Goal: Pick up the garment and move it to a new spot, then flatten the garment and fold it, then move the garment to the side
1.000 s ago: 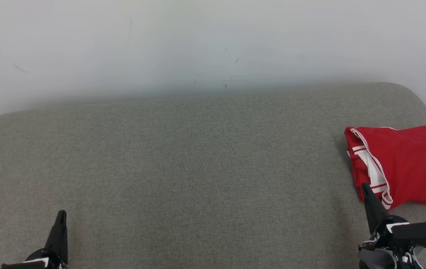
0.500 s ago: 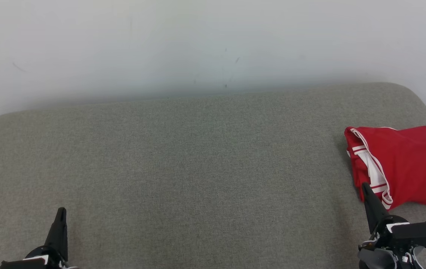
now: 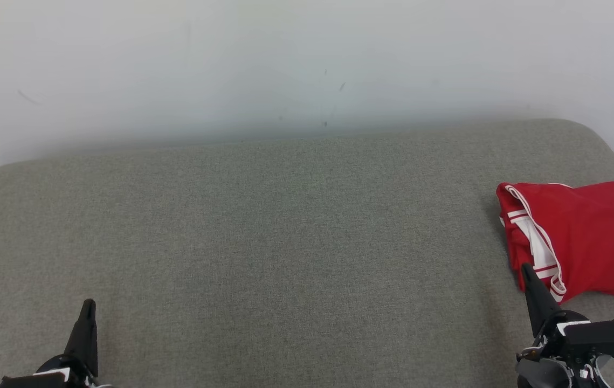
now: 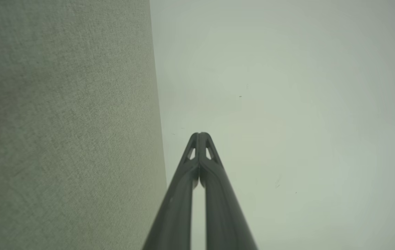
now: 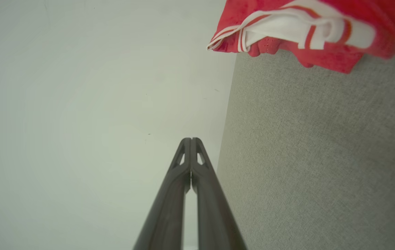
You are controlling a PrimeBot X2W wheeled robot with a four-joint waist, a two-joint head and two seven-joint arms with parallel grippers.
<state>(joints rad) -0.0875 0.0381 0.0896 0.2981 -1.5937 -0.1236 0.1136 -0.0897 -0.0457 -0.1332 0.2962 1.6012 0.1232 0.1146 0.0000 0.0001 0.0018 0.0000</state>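
Grey cushion (image 3: 285, 231); red garment (image 3: 590, 237) partly off-frame; left hand (image 4: 199, 133), right hand (image 5: 191, 139) both closed, empty

A grey-green fabric cushion (image 3: 285, 242) with rounded far corners spans the lower two thirds of the head view. A folded red garment (image 3: 592, 237) with white trim lies on it at the middle right of the frame.

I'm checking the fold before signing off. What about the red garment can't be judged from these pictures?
- Head view: the red garment is cut off on its right by the picture's edge, so its outline is incomplete.
- Head view: the right gripper covers its near corner.
- Right wrist view: the top edge crops most of it.
- Both views: lower layers lie hidden under the top fold.
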